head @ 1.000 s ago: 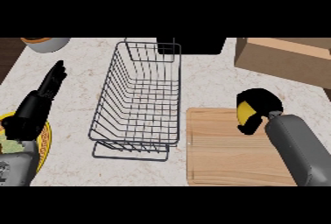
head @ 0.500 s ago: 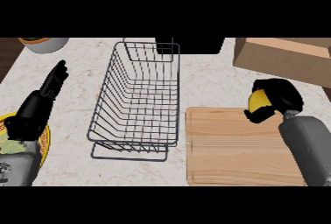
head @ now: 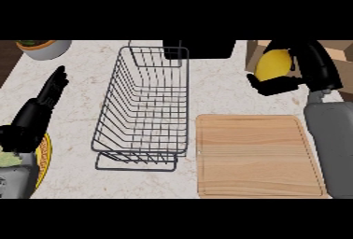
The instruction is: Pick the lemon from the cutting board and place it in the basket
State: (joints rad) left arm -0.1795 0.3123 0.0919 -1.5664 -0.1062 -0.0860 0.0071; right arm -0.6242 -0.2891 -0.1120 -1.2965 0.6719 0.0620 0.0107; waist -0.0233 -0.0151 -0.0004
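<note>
The yellow lemon (head: 273, 64) is held in my right hand (head: 305, 70), whose fingers and thumb curl round it, up at the right, beyond the far edge of the wooden cutting board (head: 258, 156). The board lies bare at the lower right. The black wire basket (head: 146, 108) stands in the middle, left of the board, with nothing inside it. My left hand (head: 43, 103) rests open at the left edge, fingers straight and pointing away.
A cardboard box (head: 339, 52) sits behind my right hand at the far right. A dark object (head: 201, 47) stands behind the basket. A bowl (head: 44, 47) is at the far left corner. A yellow plate (head: 41, 154) lies under my left forearm.
My right hand has lifted the lemon off the cutting board and carried it away from me, toward the far right. The left hand has stayed still.
</note>
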